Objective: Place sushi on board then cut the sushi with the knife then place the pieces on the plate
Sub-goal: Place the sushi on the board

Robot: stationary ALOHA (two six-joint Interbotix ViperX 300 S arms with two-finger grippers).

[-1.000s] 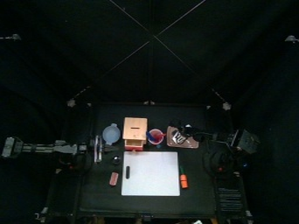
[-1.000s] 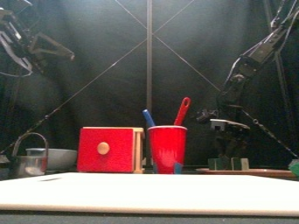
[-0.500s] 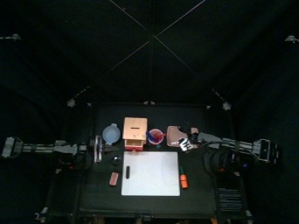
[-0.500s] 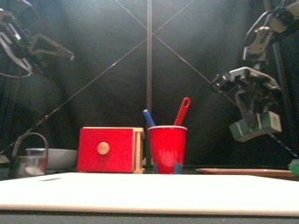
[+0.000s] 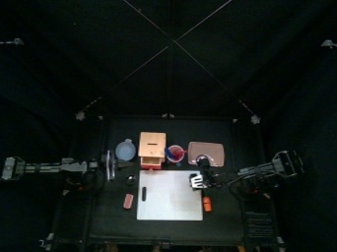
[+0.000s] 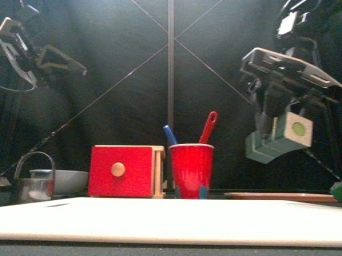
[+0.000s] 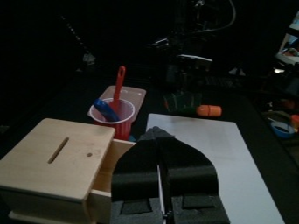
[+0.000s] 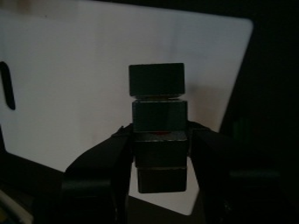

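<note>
Right pincer pinches the sushi roll above the right edge of the board, not yet set down. Cutting and plating remain, we judge. Left pincer, pressed together, rests at the bench's left edge.

Nothing can be read; a round spot on the end of the sushi roll shows no legible print.

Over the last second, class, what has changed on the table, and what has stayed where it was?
The right gripper, shut on the sushi roll, lifted it off the pink tray and carried it toward the table's front, to hang above the right edge of the white board. The tray is now bare. The left gripper, wooden box and red cup stayed put.
</note>
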